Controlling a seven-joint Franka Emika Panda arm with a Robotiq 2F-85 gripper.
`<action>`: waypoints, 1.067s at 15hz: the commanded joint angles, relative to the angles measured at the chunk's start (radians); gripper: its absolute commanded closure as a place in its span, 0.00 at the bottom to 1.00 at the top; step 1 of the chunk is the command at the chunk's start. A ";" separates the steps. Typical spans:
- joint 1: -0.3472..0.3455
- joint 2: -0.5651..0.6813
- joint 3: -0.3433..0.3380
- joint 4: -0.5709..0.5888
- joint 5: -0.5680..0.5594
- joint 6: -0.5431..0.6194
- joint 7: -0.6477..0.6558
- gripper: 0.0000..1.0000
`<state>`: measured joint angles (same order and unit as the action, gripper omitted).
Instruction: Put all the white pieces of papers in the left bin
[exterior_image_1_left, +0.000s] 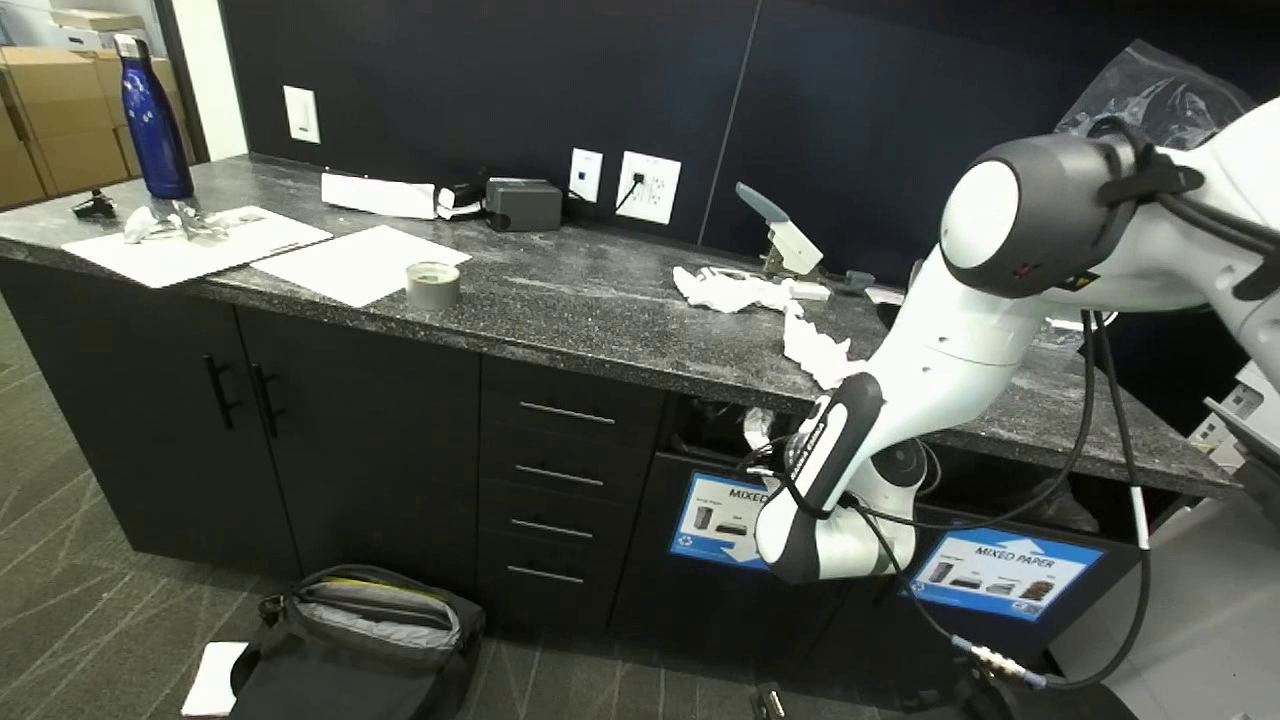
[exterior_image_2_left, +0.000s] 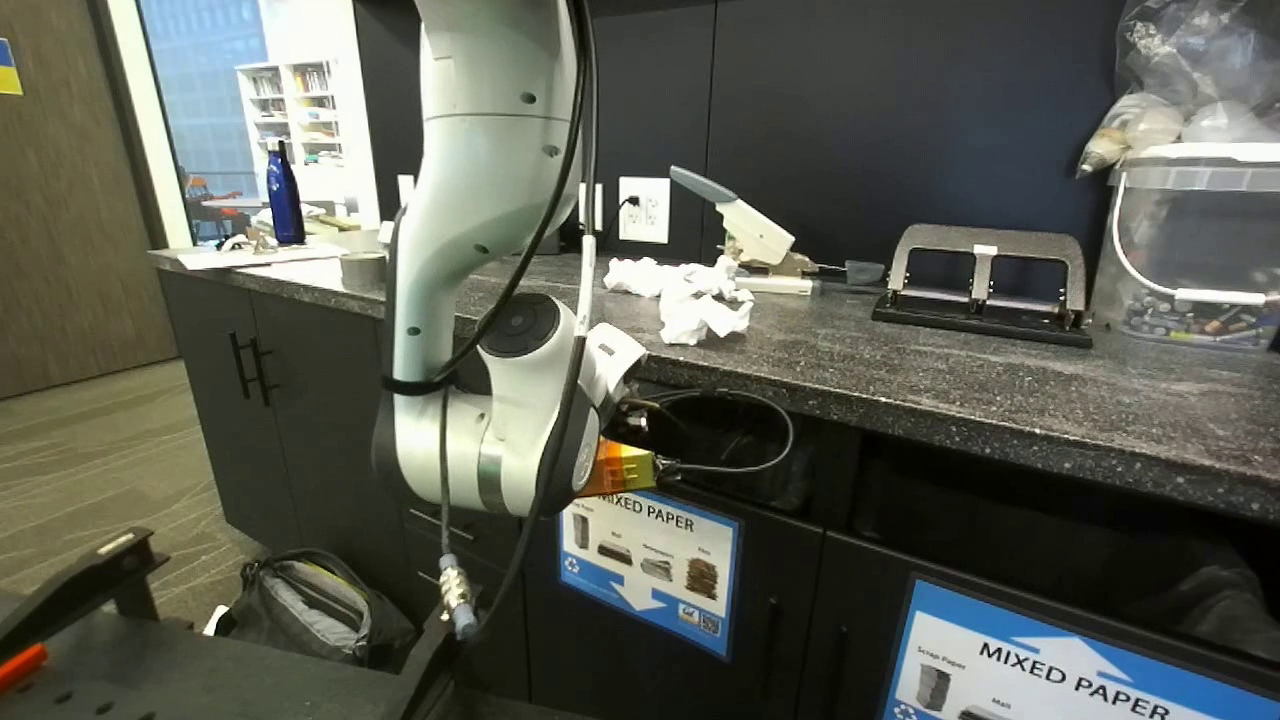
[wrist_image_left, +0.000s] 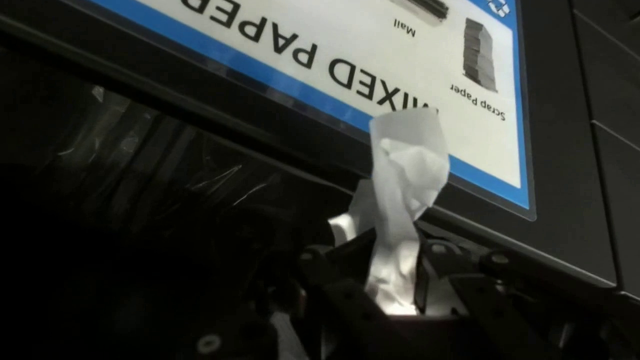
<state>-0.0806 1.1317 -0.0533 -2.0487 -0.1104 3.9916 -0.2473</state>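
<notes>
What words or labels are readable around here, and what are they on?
"MIXED PAPER": blue sign on left bin.
"MIXED PAPER": similar blue sign on neighbouring bin.
"Scrap Paper": both signs.
"Mail": both signs.
"FRANKA EMIKA": robot arm.
Other sign print: too small or blurred.

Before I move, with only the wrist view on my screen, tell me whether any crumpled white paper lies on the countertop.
Observer: It does: both exterior views show crumpled white paper on the countertop.
Operator: Name a tool near it.
Observer: A stapler stands close by, farther back; whether they touch, I cannot tell.
Operator: Now look below the countertop edge and report what I'm missing.
Observer: Another MIXED PAPER sign shows to the right of the left bin in both exterior views.
</notes>
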 joint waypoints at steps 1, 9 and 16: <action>0.030 0.059 -0.031 0.083 0.010 0.068 0.023 0.91; 0.059 0.167 -0.054 0.236 0.058 0.129 0.011 0.91; 0.086 0.206 -0.075 0.310 0.112 0.130 0.002 0.50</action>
<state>-0.0254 1.3063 -0.0988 -1.7919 -0.0289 4.0841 -0.2435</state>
